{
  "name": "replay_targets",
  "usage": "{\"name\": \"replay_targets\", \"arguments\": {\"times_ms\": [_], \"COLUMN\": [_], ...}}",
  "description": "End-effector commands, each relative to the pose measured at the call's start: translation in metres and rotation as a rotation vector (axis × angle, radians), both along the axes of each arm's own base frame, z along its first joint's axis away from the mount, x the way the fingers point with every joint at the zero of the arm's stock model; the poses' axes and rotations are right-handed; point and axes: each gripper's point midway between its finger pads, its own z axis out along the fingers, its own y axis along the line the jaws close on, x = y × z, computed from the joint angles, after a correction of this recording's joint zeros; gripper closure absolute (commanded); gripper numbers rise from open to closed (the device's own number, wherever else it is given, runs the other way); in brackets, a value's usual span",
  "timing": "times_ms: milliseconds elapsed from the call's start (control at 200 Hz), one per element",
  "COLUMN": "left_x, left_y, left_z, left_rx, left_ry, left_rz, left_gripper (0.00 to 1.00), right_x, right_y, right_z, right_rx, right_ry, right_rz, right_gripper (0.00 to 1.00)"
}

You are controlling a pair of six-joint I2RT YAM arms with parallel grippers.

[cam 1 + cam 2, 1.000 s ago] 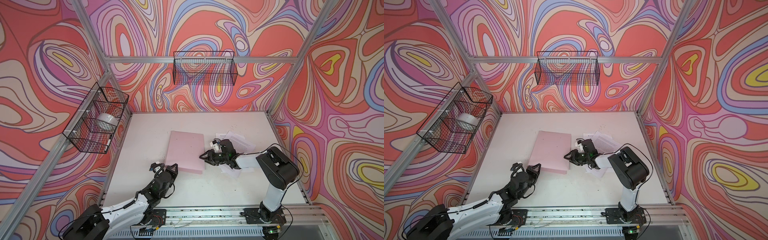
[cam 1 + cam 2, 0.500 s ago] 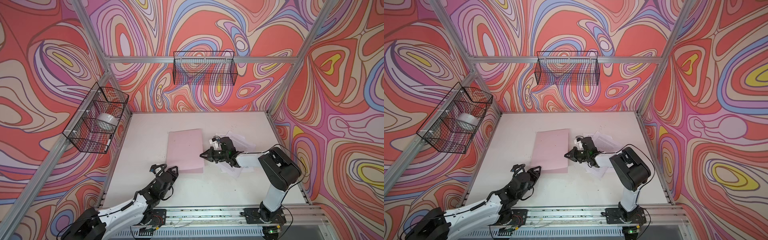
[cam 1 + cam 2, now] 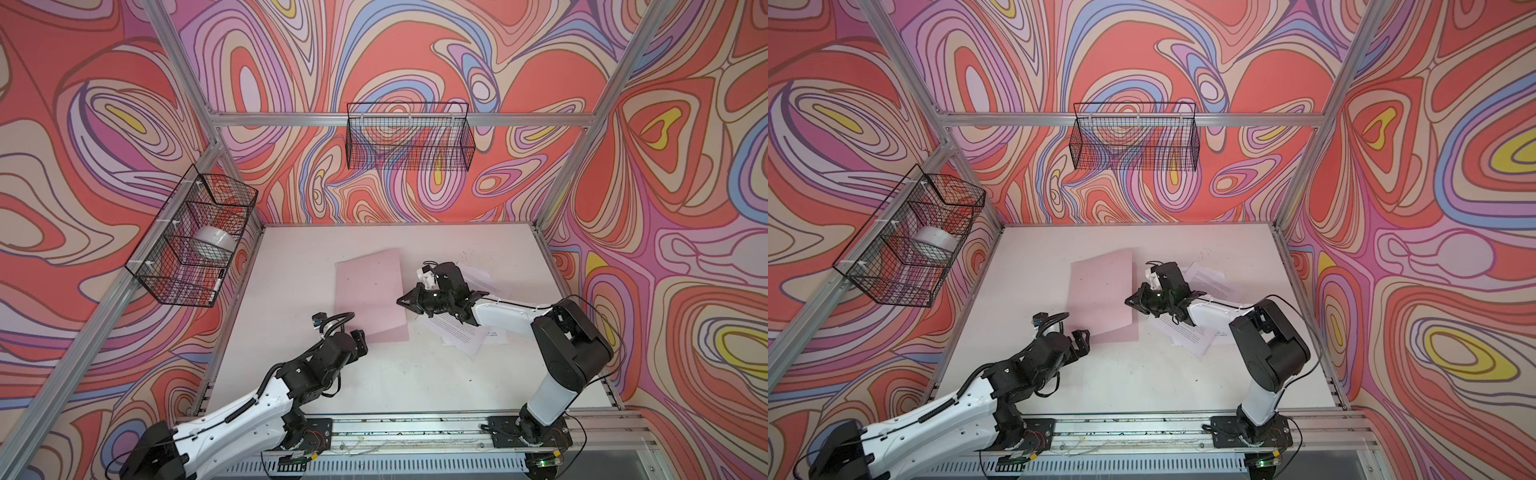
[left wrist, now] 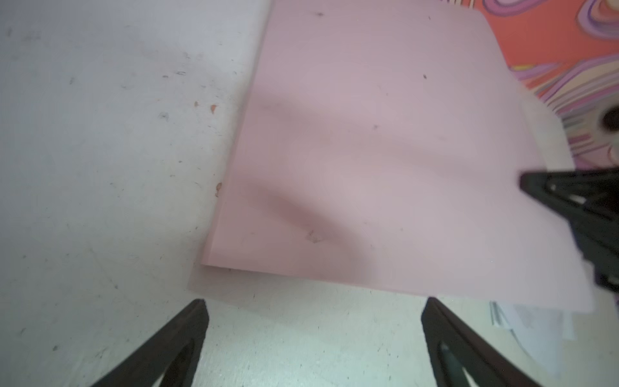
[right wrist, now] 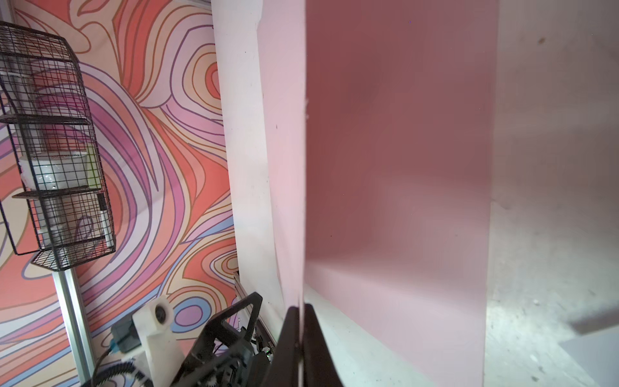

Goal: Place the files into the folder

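Top views: in both top views the folder lies on the white table, its upper cover raised a little above the lower leaf. The right gripper meets the folder's right edge about halfway along, jaws closed on the cover. The files, white printed sheets in a loose heap, lie just right of the folder, partly under that arm. The left gripper hovers at the folder's near left corner, holding nothing.

Left wrist: the left gripper's fingers stand wide apart over bare table, just short of the folder's near edge. The right gripper's black tip pinches the cover at the folder's side edge, and a corner of the files shows beside the folder below that tip.

Right wrist: the right gripper is pressed together with the cover's edge between its jaws; the cover runs away from it edge-on. Beyond the folder, a wire basket holding a white bowl hangs on the patterned wall.
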Motion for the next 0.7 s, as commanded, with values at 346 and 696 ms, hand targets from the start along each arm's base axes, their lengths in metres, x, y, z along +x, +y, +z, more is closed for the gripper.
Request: {"name": "replay_targets", "arguments": {"times_ms": [346,696], "left_x": [0.012,0.03], "left_y": [-0.07,-0.103], "left_z": [0.027,0.034], "left_rx": [0.754,0.717], "left_ry": [-0.265,-0.341], "left_rz": [-0.202,-0.27], "left_gripper": [0.03,0.27], "right_x": [-0.004,-0.023], "right_y": [-0.001,0.005], "right_z": [0.045,0.066], "right_rx": [-0.076,0.007], "right_ry": [0.017,0.002], "right_rz": [-0.058,0.0], "right_gripper": [1.0,1.0]}}
